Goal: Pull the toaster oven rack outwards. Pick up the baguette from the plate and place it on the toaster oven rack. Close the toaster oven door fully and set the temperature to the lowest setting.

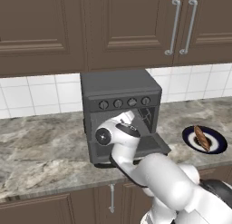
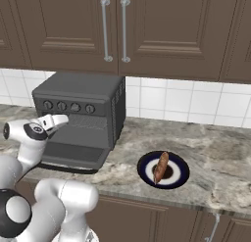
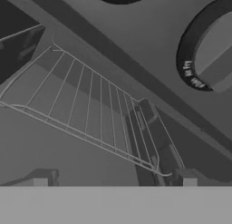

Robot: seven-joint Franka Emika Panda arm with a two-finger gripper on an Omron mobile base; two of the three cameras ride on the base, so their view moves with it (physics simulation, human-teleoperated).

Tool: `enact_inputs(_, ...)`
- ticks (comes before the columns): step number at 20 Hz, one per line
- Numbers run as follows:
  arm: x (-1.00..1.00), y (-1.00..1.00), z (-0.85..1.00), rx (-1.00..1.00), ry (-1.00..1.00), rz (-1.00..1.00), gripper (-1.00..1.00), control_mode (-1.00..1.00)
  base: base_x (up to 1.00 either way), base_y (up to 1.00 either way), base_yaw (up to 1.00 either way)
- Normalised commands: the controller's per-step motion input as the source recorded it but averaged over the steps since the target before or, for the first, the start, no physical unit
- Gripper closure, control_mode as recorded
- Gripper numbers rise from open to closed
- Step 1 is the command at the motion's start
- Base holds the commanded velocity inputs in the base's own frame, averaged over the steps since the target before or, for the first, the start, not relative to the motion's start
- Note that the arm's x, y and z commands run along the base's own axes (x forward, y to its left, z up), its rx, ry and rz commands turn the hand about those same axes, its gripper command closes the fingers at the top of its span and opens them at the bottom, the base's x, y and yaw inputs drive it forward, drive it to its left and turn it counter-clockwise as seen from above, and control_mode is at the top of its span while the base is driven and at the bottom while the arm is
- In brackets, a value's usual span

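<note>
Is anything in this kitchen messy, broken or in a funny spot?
Nothing looks broken or spilled. The toaster oven door hangs open, flat in front of the toaster oven, which fits the job. The baguette lies neatly on the plate, and the open gripper is at the oven's mouth.

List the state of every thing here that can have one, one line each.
toaster oven door: open, folded down flat.
toaster oven rack: inside the cavity, gripper at its front edge.
baguette: lying on the plate.
gripper: open, holding nothing.
upper cabinet doors: shut.
</note>
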Motion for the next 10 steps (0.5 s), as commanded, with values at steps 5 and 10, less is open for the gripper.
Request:
enact_inputs(5,0.16,0.1,-0.29,-0.06,0.0,0.0,-1.0,-1.0,0.0,0.0,0.0)
enact_inputs(10,0.17,0.02,-0.22,-0.01,0.0,0.0,-1.0,-1.0,0.0,0.0,0.0)
